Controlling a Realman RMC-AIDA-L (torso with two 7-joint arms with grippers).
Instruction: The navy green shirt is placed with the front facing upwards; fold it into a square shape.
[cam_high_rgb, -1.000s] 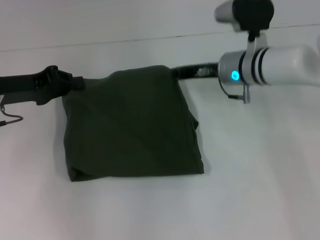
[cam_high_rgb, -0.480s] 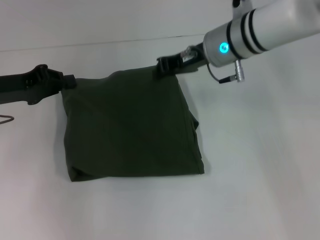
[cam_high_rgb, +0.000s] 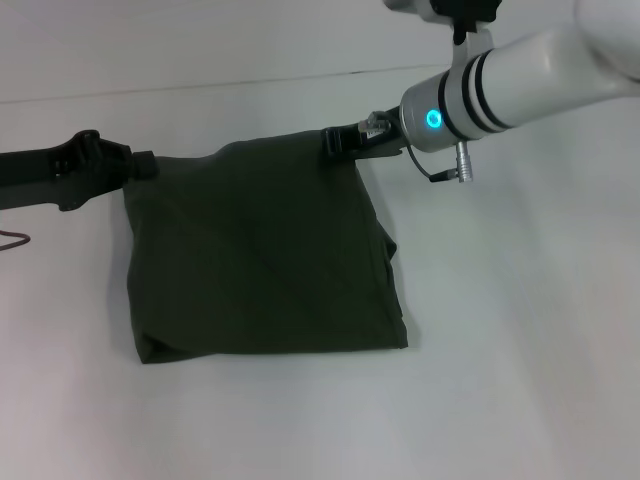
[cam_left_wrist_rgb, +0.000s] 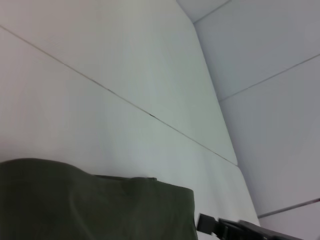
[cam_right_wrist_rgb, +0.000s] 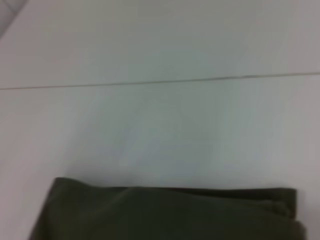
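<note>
The navy green shirt (cam_high_rgb: 260, 250) lies on the white table as a rough square, with plain dark fabric on top and a diagonal crease. My left gripper (cam_high_rgb: 145, 165) reaches in from the left and meets the shirt's far left corner. At the far right corner is my right gripper (cam_high_rgb: 338, 142), touching the fabric's edge. The shirt's far edge (cam_left_wrist_rgb: 90, 205) shows in the left wrist view, with the right gripper (cam_left_wrist_rgb: 207, 223) just past its corner. In the right wrist view the same edge of the shirt (cam_right_wrist_rgb: 165, 215) appears against the table.
The white table (cam_high_rgb: 500, 380) spreads around the shirt on all sides. A thin seam crosses it behind both grippers. A thin cable loop (cam_high_rgb: 12, 240) hangs below the left arm.
The right wrist moved left, bringing the gripper to the shirt's far right corner. The left gripper slid slightly left. The shirt stayed nearly still.
</note>
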